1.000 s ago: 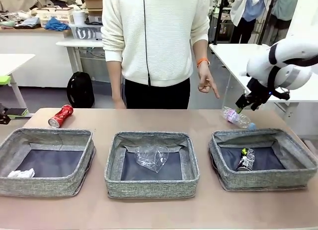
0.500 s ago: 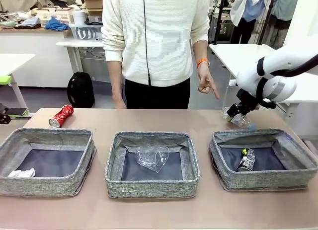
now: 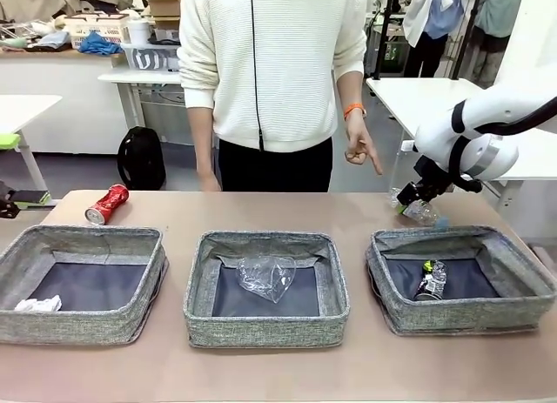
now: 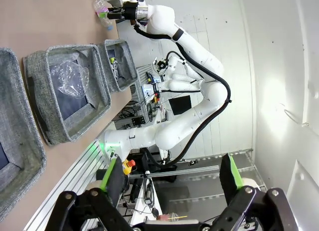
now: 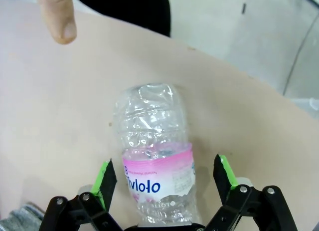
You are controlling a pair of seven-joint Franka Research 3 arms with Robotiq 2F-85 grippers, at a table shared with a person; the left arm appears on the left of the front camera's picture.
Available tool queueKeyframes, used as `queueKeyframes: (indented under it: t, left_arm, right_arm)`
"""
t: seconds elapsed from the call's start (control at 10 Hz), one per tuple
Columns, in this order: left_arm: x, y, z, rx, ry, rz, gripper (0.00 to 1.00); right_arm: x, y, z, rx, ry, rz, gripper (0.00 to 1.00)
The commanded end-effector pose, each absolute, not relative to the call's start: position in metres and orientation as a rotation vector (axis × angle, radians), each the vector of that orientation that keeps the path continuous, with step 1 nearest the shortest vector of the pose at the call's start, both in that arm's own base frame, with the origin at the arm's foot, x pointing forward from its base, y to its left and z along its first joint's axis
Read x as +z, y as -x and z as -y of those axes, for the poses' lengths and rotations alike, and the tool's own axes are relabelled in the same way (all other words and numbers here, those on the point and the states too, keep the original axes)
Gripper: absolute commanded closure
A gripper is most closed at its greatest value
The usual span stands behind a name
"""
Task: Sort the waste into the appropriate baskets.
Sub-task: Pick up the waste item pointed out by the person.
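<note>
Bottle: clear crumpled plastic, pink label, lying flat.

Front view: bright, even overhead light; soft thin shadows under the middle basket rim, faint glints on clear plastic inside it. Sharp thruout, bkgd behind basket incl. Left wrist view: wall far beyond basket blown-out white, edges bowed by wide lens. Right wrist view: clear bottle crisp, small glare flecks; tabletop evenly lit.

Three baskets, five waste items
</note>
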State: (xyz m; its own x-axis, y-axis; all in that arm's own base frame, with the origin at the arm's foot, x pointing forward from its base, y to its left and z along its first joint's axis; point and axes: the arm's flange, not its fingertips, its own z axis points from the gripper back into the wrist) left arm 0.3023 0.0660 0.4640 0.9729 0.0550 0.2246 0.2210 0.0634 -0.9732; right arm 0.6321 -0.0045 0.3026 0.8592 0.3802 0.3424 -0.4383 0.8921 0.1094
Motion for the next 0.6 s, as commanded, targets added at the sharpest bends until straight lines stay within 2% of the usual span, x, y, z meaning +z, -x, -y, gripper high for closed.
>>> queueKeyframes:
  t: [0.0, 0.1, 0.2, 0.3, 0.5]
  left_arm:
    - [0.4659, -0.302, -0.0641, -0.135, 1.508, 0.243, 0.0]
    - [0.4659, -0.302, -0.0641, -0.135, 1.508, 0.243, 0.0]
    - [0.4659, -0.302, -0.0641, -0.135, 1.508, 0.243, 0.0]
    - [0.4659, -0.302, -0.0641, -0.135, 1.508, 0.243, 0.0]
    - [0.4659, -0.302, -0.0641, -0.135, 1.508, 0.243, 0.0]
  right_arm:
    - [0.3001, -0.63, 0.0062, 0.471, -0.222, 0.351, 0.08]
    - [0.3007, -0.6302, 0.0063, 0.464, -0.195, 0.345, 0.6]
    - [0.3005, -0.6305, 0.0067, 0.465, -0.192, 0.344, 0.68]
    - [0.299, -0.6314, 0.0076, 0.458, -0.184, 0.33, 1.0]
    - [0.2991, -0.632, 0.0081, 0.443, -0.17, 0.329, 1.0]
